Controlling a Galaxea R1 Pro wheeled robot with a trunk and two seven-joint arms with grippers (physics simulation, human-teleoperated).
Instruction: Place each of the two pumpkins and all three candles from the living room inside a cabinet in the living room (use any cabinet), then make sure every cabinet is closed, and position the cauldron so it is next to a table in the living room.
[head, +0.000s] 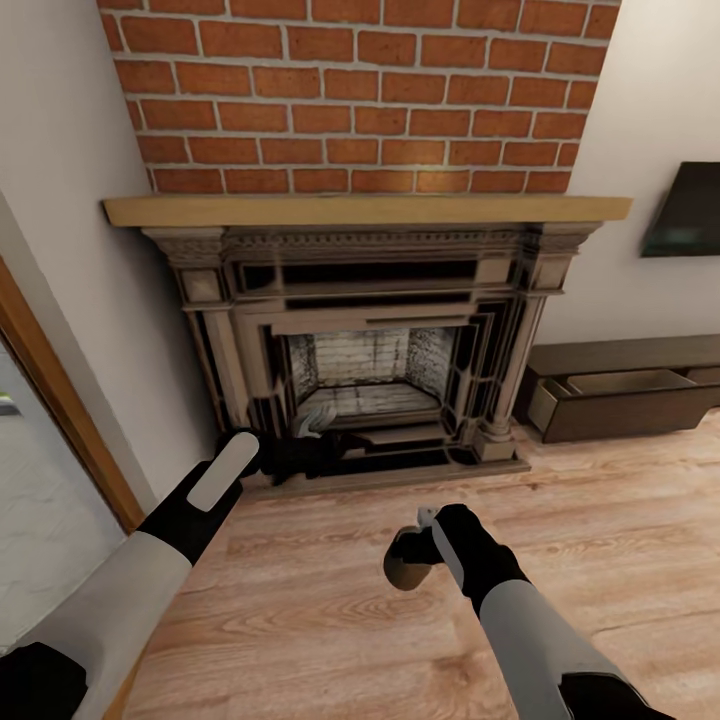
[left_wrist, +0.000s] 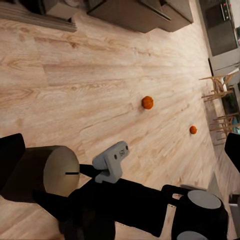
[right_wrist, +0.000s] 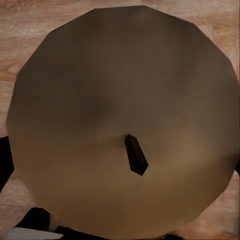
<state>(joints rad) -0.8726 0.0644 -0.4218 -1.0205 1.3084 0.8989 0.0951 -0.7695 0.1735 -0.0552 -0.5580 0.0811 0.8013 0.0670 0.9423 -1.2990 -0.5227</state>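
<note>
Right gripper clamps a tan candle above the floor; left gripper's opening cannot be told.

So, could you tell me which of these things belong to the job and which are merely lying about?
Job: candle; larger-looking pumpkin; smaller-looking pumpkin; cabinet, one drawer open.
Lying about: fireplace; wall screen; chairs.
</note>
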